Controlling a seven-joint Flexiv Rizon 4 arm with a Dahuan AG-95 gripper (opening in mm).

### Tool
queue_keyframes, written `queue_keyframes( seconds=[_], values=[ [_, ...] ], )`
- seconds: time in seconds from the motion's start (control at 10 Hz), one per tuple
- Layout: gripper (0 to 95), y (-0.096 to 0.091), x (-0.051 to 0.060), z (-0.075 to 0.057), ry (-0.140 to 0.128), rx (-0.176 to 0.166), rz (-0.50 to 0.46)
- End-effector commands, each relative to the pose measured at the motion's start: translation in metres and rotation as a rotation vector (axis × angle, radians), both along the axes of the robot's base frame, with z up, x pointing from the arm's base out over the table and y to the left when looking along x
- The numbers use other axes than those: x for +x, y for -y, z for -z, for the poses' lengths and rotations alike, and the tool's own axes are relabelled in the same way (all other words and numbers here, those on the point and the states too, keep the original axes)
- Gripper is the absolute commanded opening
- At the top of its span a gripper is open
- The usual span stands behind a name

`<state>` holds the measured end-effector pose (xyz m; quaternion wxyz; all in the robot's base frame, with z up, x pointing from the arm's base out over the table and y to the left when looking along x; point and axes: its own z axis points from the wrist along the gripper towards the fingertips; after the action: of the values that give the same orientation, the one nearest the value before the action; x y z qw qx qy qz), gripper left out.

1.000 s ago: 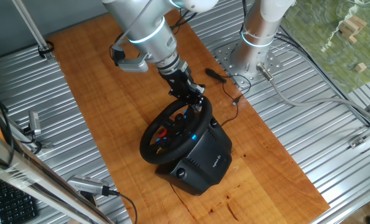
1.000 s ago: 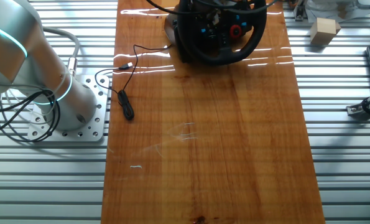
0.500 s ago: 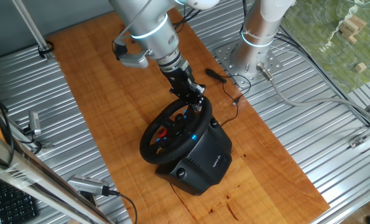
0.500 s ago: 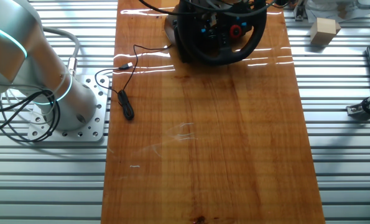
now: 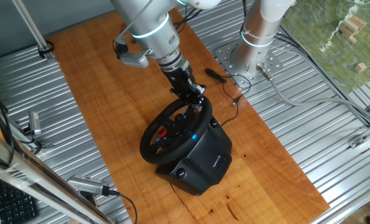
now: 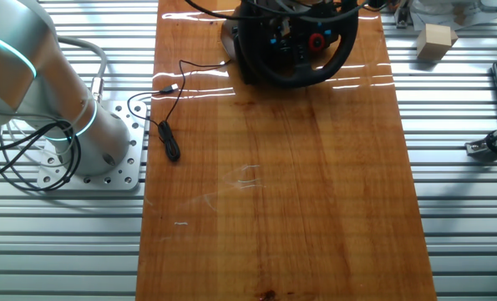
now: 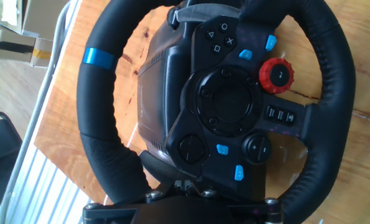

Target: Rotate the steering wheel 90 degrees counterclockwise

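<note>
The black steering wheel (image 5: 153, 134) stands tilted on its boxy black base (image 5: 204, 163) near the wooden table's front end. My gripper (image 5: 196, 99) sits at the wheel's far rim and looks shut on it. In the hand view the wheel (image 7: 101, 124) fills the frame, with its blue rim stripe (image 7: 99, 57) at upper left and the red knob (image 7: 277, 74) at upper right. The gripper (image 7: 191, 185) shows at the bottom edge, jaws close together over the rim. In the other fixed view the wheel (image 6: 342, 58) is at the top edge and the gripper is hidden.
A black cable with a plug (image 5: 217, 75) lies on the wood near the arm's metal base plate (image 5: 250, 59); it also shows in the other fixed view (image 6: 169, 144). A wooden block (image 6: 436, 42) sits off the table. Ribbed metal surrounds the wooden table (image 6: 273, 209).
The arm's upper joint has shifted slightly up and back. The gripper stays at the wheel's far rim and the wheel shows no clear turn.
</note>
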<state>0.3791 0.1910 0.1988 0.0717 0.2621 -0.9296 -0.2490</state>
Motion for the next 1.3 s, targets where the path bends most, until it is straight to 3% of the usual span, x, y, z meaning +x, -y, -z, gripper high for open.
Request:
queue_keyframes(
  seconds=[0.1, 1.3],
  values=[
    [0.0, 0.002, 0.001, 0.002, -0.003, 0.001, -0.011],
    [0.0, 0.023, 0.009, 0.015, -0.016, -0.005, -0.072]
  ],
)
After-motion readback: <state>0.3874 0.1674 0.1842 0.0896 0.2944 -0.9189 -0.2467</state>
